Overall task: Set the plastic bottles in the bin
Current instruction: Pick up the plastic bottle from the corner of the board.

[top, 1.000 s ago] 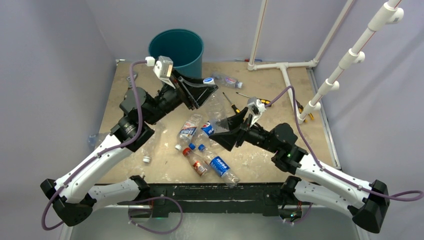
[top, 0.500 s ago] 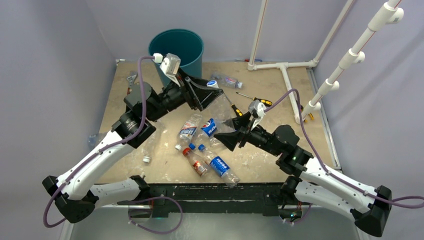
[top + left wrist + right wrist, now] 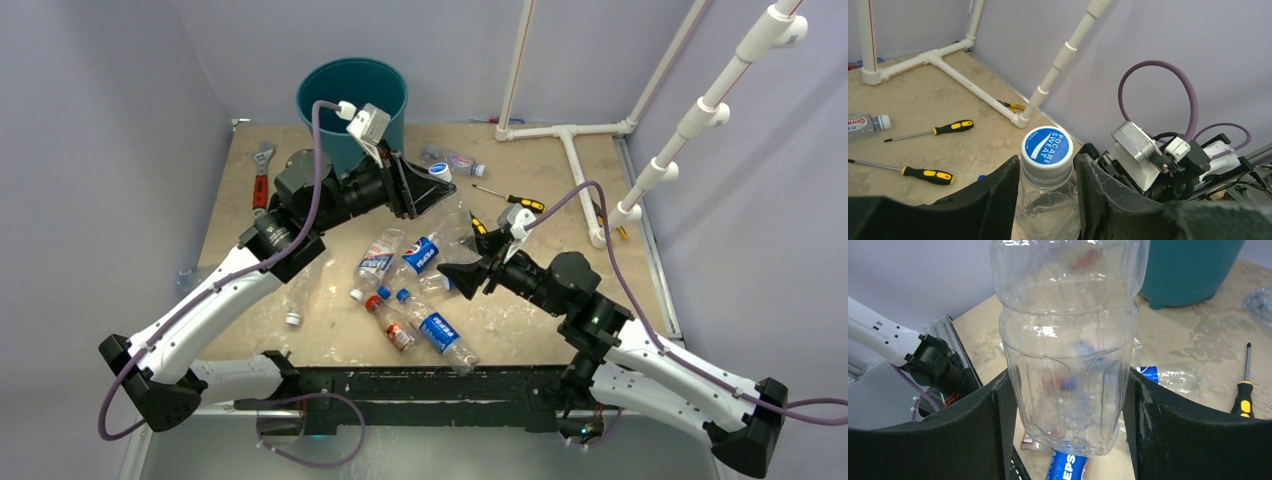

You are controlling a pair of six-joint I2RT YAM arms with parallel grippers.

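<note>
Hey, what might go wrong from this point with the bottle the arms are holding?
Both the left gripper and right gripper appear clamped on one clear bottle; pulling apart may crush or drop it. The left holds only the neck under the blue cap, so it may swing short of the bin.

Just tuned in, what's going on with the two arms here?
Both arms hold one clear Pocari Sweat bottle above the table. The left tool pinches its neck under the blue cap, and the right tool clamps its body. It looks like a handover, near the teal bin. Several more bottles lie on the table, not yet binned.
</note>
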